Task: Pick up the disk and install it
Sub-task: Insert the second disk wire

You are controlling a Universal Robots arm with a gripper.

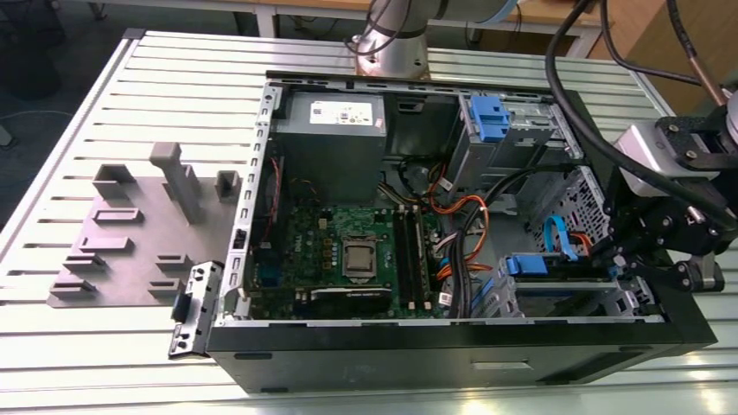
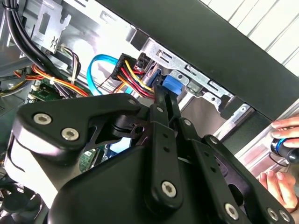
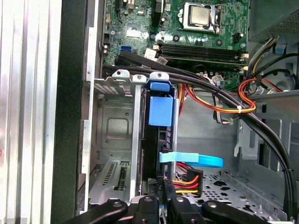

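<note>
An open computer case (image 1: 461, 346) lies on its side on a slatted metal worktop (image 1: 69, 346), its green circuit board (image 1: 346, 251) and tangle of cables exposed. The end effector (image 1: 645, 259) hangs at the case's edge on the exterior view's right, reaching down into a grey drive cage (image 1: 565, 303) at the near corner. The disk (image 3: 152, 154) sits edge-on inside that cage (image 3: 117, 135) in the first wrist view, a dark slab with a blue tab (image 3: 160, 109) at its end, and a light blue ribbon cable (image 3: 191, 160) and a bundle of red, yellow and black wires (image 3: 187, 182) join at its near end. The end effector (image 3: 161, 205) lies just beside that end; it is shut, but whether it holds anything thin cannot be told. In the second wrist view the end effector's black linkage points at the blue tab (image 2: 170, 86), and a person's hand (image 2: 282, 158) rests outside the case. A grey fixture plate (image 1: 138, 233) lies on the worktop to the exterior view's left, and a second blue-tabbed cage (image 1: 496, 130) stands at the far side.
</note>
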